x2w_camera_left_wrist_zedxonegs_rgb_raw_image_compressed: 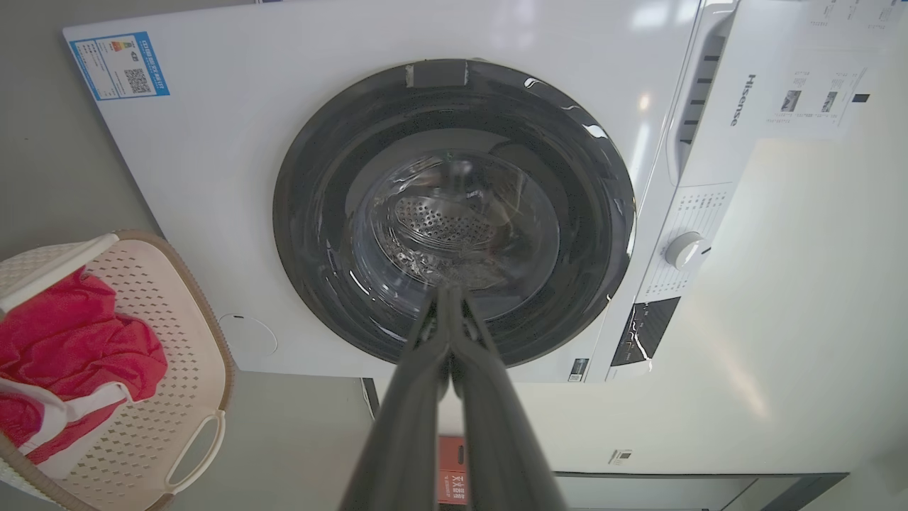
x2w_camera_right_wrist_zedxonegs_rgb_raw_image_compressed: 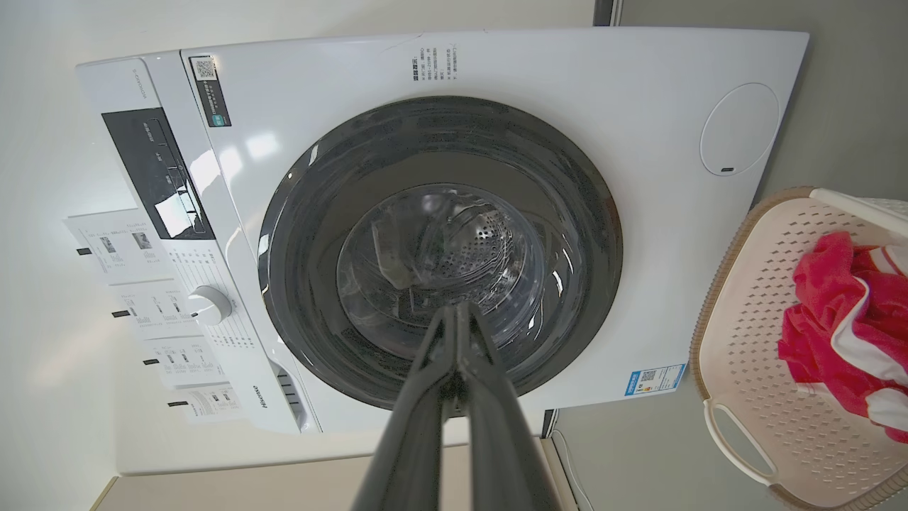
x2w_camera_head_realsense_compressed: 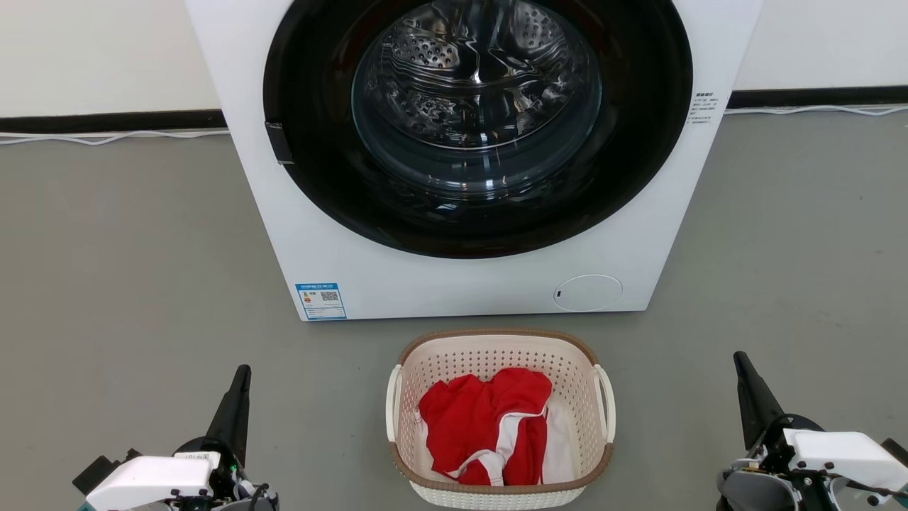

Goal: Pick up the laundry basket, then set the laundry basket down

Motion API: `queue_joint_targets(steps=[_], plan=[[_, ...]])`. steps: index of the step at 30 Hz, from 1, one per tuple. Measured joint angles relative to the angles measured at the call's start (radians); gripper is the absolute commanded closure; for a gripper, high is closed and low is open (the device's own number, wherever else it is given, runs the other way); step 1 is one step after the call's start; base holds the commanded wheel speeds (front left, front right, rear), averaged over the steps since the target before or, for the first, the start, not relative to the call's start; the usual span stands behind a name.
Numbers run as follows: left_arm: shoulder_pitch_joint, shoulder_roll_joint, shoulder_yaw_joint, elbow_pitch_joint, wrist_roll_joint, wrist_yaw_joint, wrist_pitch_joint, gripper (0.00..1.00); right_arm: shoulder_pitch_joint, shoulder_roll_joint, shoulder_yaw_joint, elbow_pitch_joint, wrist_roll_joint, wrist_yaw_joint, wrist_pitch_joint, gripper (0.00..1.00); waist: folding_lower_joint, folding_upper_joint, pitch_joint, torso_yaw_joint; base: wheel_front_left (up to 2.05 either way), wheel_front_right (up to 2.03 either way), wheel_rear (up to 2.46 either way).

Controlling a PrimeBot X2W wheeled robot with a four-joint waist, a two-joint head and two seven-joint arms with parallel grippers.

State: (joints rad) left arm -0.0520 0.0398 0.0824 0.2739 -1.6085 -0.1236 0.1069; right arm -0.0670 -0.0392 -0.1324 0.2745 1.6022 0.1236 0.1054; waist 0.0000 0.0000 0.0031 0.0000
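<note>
Laundry basket [x2w_camera_head_realsense_compressed: 440, 369]: sits on the grey floor [x2w_camera_head_realsense_compressed: 142, 284] just in front of the washing machine [x2w_camera_head_realsense_compressed: 638, 241], between the two arms.
In it: a bunched-up red garment [x2w_camera_head_realsense_compressed: 489, 422] with white trim.
Left end effector [x2w_camera_head_realsense_compressed: 242, 375]: fingers pressed together, gripping nothing, well off to the basket's left.
Right end effector [x2w_camera_head_realsense_compressed: 739, 358]: same deal, closed up on nothing, well off to the basket's right.

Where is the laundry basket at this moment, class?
In the head view the laundry basket stands on the grey floor at bottom centre. It is just in front of the washing machine, below its round door, with a narrow strip of floor between them.
</note>
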Motion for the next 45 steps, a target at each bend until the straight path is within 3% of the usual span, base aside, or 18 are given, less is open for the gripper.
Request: queue_joint_targets(steps=[14,15,31,45], plan=[[0.001,-0.001,0.0,0.002,0.0,0.0,0.0,1.0,0.001,0.001,0.0,0.002,0.0,0.0,0.0,1.0,0.0001,0.0,0.0,0.0,0.0,0.0,0.0],[0.005,-0.002,0.0,0.011,0.0,0.0,-0.002,0.0,0.006,0.002,0.001,0.009,0.0,0.0,0.0,0.0,0.0,0.0,0.0,0.0,0.0,0.0,0.0],[0.045,-0.008,-0.03,0.041,0.008,0.001,-0.038,0.0,0.046,0.009,0.015,0.021,-0.033,-0.001,-0.029,0.0,0.0002,0.0,0.001,0.0,0.0,0.0,0.0],[0.045,-0.008,-0.049,0.053,0.163,0.003,-0.077,0.0,0.046,0.006,0.018,-0.006,-0.286,-0.001,-0.069,0.0,0.0002,0.0,0.001,0.0,0.0,0.0,0.0]])
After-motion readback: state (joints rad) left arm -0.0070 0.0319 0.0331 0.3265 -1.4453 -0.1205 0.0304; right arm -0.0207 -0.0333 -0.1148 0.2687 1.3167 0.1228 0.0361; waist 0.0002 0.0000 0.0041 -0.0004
